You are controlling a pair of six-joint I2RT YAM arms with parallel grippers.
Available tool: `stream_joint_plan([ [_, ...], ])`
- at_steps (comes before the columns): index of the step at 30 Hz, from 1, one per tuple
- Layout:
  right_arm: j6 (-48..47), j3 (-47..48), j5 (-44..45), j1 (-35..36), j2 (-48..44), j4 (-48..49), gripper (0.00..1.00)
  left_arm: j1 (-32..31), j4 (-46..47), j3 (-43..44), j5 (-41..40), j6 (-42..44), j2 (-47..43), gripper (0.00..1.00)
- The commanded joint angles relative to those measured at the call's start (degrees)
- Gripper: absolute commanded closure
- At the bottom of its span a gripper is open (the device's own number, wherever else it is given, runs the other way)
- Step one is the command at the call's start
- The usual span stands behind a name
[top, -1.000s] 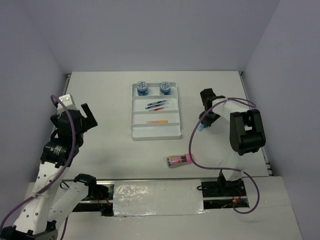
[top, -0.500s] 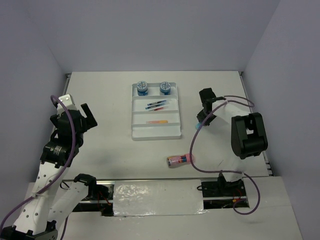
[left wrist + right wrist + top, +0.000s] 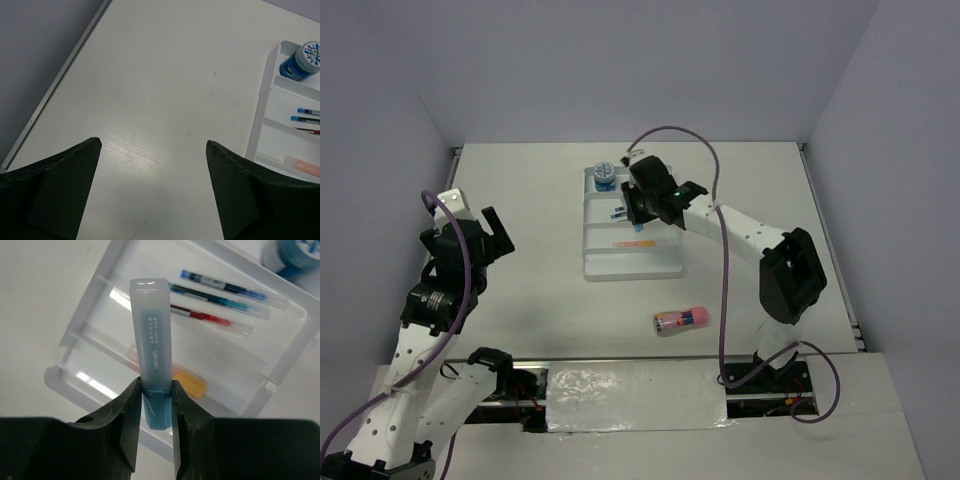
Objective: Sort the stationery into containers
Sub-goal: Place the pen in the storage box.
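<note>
Nearly done: a tub [image 3: 604, 176], pens [image 3: 225, 295] and orange marker [image 3: 190, 382] lie in the tray [image 3: 630, 266], the right claw [image 3: 156, 390] grips the light-blue marker [image 3: 151, 340] above it, the pink tube [image 3: 680, 320] lies on the bench [image 3: 520, 200] near it, the left claw [image 3: 152, 141] gapes well left of it

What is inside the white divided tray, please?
One blue tub, a second tub hidden under the right arm from above, three thin pens in the next compartment, and an orange marker partly hidden behind the light-blue marker in the right gripper.
</note>
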Motion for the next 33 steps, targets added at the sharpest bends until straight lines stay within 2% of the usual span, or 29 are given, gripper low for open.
stream_joint_plan([
  [1, -30.5, 4.1, -8.6, 3.5, 2.9, -3.8, 0.92, -0.4, 1.5, 0.0, -1.3, 0.6, -0.1, 0.01],
  [3, -34.8, 9.3, -6.5, 4.5, 5.8, -7.4, 0.92, -0.4, 1.5, 0.0, -1.4, 0.6, -0.1, 0.01],
  [5, -42.8, 12.9, -8.9, 4.5, 7.4, -13.9, 0.93, -0.4, 1.6, -0.1, -1.8, 0.6, -0.1, 0.01],
  [7, -47.9, 12.8, -8.0, 4.6, 8.6, -14.8, 0.93, -0.4, 1.5, 0.0, -1.8, 0.6, 0.2, 0.01],
  [15, -55.2, 14.9, -1.8, 5.2, 14.0, -16.7, 0.92, -0.4, 1.5, -0.1, -1.4, 0.8, -0.1, 0.01],
  [19, -56.2, 12.2, -2.4, 5.2, 13.4, -12.0, 0.9, -0.4, 1.6, -0.1, -1.4, 0.9, -0.4, 0.01],
  [22, -55.7, 12.8, -2.0, 5.1, 14.4, -13.3, 0.8, -0.4, 1.7, -0.1, -1.1, 0.9, -0.2, 0.01],
  [25, -54.8, 13.6, -0.6, 5.0, 15.3, -13.1, 0.59, -0.4, 1.7, -0.1, -0.9, 1.0, 0.0, 0.01],
  [26, -54.7, 13.8, -1.0, 4.7, 15.4, -13.3, 0.57, -0.4, 1.7, -0.1, -0.9, 1.1, 0.1, 0.01],
  [27, -54.4, 13.8, -1.2, 4.8, 15.4, -13.4, 0.49, -0.4, 1.7, -0.1, -0.7, 1.2, 0.1, 0.01],
  [28, -54.2, 13.6, -1.8, 4.6, 15.3, -13.3, 0.48, -0.4, 1.7, -0.2, -0.7, 1.2, 0.0, 0.01],
  [29, -54.1, 13.6, -2.6, 4.3, 14.6, -13.5, 0.31, -0.4, 1.7, -0.1, -0.7, 1.2, 0.1, 0.01],
  [33, -52.8, 12.2, -4.1, 3.8, 11.7, -12.8, 0.31, -0.4, 1.8, -0.2, -0.6, 1.2, 0.4, 0.01],
])
